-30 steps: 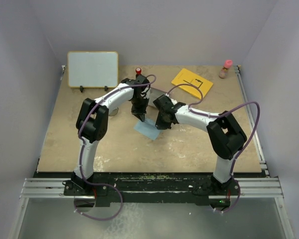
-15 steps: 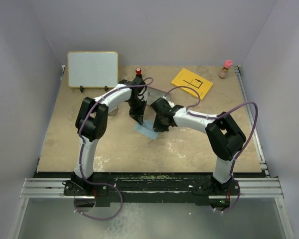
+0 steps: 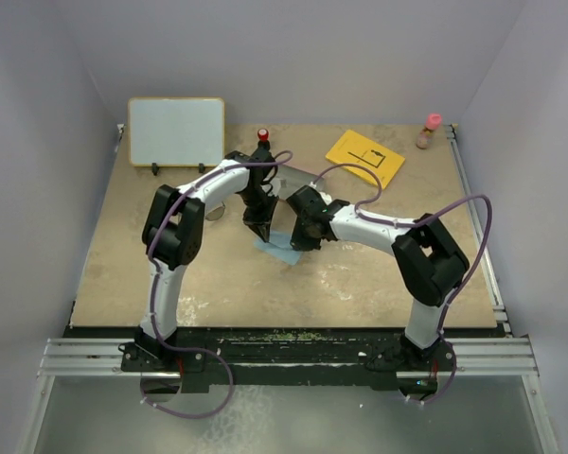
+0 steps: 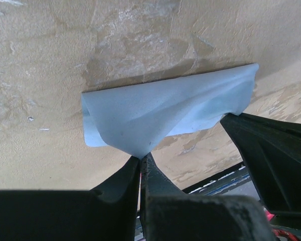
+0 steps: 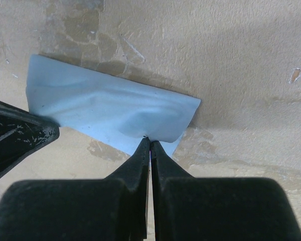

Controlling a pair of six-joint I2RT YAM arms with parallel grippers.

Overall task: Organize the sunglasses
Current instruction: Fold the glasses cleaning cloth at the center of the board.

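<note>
Though table (image 3: 360, 274) and cloth (image 4: 165, 110) show plainly, sunglasses show only in part.
Cloth is raised and stretched from left claw (image 4: 141, 159) toward 3 o'clock to right claw (image 5: 149, 140), each clamped on an edge. Sunglasses partly hidden beside left arm, the nearer arm, so axis cannot be told.
</note>
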